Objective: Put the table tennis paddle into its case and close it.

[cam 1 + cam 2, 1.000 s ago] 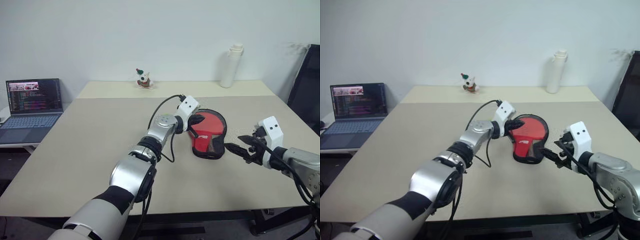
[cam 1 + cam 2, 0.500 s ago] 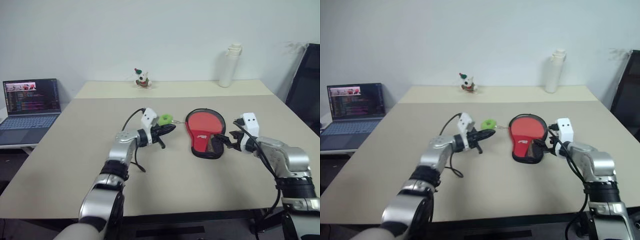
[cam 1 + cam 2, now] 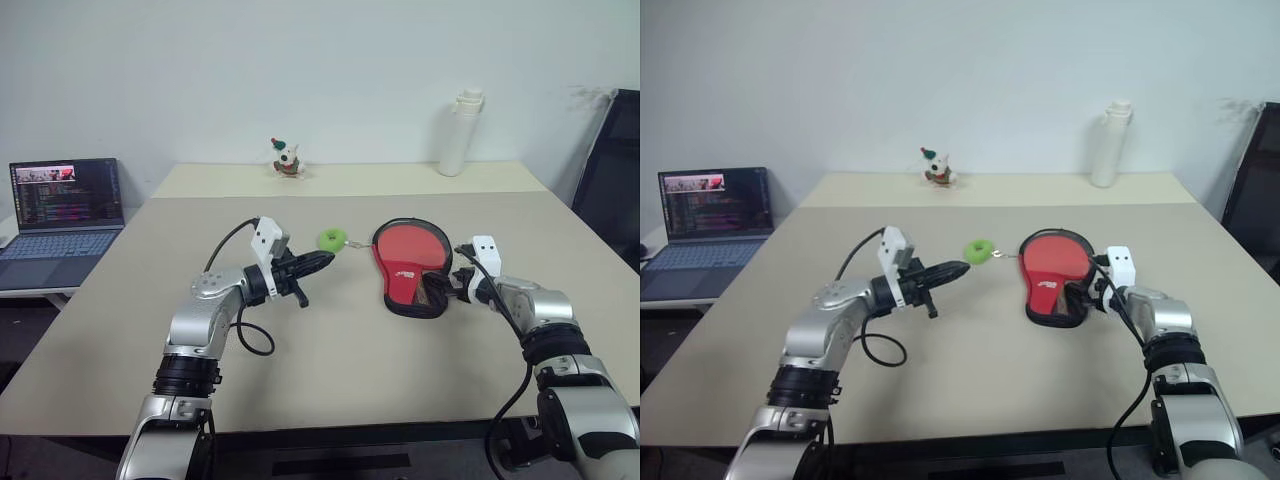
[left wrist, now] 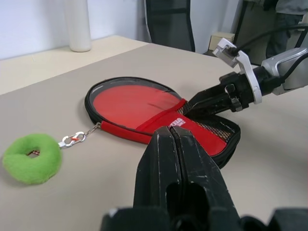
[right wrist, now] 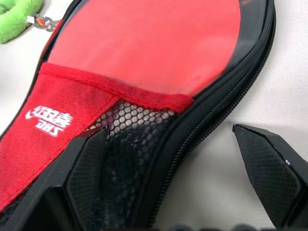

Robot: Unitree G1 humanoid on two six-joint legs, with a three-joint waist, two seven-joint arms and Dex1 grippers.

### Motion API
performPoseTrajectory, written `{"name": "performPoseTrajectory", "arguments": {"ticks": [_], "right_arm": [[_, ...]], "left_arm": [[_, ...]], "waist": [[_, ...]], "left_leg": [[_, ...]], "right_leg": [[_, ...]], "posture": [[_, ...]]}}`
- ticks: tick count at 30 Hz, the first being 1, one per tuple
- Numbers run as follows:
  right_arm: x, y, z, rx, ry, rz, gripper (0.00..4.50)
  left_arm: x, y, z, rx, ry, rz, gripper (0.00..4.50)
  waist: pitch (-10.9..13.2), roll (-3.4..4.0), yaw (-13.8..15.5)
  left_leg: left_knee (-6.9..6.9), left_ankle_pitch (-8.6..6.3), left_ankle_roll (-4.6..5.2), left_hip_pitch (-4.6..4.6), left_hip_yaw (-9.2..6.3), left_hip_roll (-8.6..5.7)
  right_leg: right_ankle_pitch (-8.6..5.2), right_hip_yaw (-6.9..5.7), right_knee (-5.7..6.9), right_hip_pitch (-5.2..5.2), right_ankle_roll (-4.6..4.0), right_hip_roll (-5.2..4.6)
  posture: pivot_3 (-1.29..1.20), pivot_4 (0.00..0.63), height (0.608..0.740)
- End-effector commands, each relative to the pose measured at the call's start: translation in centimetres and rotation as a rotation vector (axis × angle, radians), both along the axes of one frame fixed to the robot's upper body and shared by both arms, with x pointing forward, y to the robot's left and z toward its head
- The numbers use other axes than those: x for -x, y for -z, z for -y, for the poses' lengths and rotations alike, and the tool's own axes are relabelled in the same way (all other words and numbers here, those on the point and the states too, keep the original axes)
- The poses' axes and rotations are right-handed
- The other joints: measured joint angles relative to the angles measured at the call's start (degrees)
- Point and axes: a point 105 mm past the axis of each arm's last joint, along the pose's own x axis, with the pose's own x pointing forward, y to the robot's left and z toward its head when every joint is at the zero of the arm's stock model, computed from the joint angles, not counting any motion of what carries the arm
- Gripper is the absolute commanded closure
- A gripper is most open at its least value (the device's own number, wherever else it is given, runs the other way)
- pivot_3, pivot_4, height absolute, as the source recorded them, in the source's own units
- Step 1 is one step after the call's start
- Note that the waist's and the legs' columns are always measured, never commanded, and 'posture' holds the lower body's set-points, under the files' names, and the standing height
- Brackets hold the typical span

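Spreading wide at the handle end of the case (image 3: 411, 270): right gripper (image 5: 183, 159), one black finger (image 5: 89, 166) lying over the mesh, the other finger (image 5: 269, 168) on bare table beside the zip edge, nothing clamped. Lying flat inside the closed case, round red face up: table tennis paddle (image 3: 410, 245), its lower part under a red flap with a white logo and black mesh, handle hidden. Pinched fully together, holding nothing, pointing level toward the case from well to its left: left gripper (image 3: 322, 260). Resting just beyond those fingertips, joined by a small metal clip to the case's rim: green fuzzy ring (image 3: 332, 238). Supporting everything: beige table (image 3: 200, 330). Standing along the far edge: white bottle (image 3: 461, 132) and small toy figure (image 3: 286, 158). Sitting open off to the left: laptop (image 3: 62, 210).
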Motion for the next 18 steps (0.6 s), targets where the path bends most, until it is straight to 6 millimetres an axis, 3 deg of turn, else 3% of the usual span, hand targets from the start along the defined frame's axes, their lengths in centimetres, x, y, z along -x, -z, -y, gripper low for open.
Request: {"name": "performPoseTrajectory", "arguments": {"ticks": [1,6,14,18], "right_arm": [[-0.3,-1.2,0.5,0.028,0.003,0.048,0.02],[-0.3,0.2,0.8,0.056,0.046,0.015,0.02],[-0.1,3.1,-1.2,0.041,0.003,-0.112,0.02],[0.0,3.6,-2.7,-0.005,-0.036,-0.159,0.86]], "left_arm": [[0.3,-1.5,-0.2,0.010,0.001,0.058,4.50],[0.1,-1.5,0.0,0.004,0.006,0.058,4.50],[0.0,-1.5,0.5,-0.011,0.022,0.065,4.50],[0.2,-1.4,0.3,-0.019,0.021,0.063,4.50]], "waist": [[0.00,0.00,0.00],[0.00,0.00,0.00],[-0.11,-0.05,-0.29],[-0.22,-0.18,-0.69]], "left_leg": [[0.00,0.00,0.00,0.00,0.00,0.00],[0.00,0.00,0.00,0.00,0.00,-0.01],[0.02,0.01,0.00,0.15,0.03,0.00],[0.01,0.00,-0.01,0.25,0.03,0.04]], "right_leg": [[0.00,0.01,0.00,0.00,0.00,0.00],[0.00,0.02,-0.01,0.00,0.00,-0.01],[0.05,0.06,0.04,0.10,-0.05,0.00],[0.06,0.08,0.08,0.15,-0.06,0.04]], "posture": [[0.00,0.150,0.740],[0.00,0.150,0.740],[0.00,0.150,0.740],[0.00,0.150,0.740]]}}
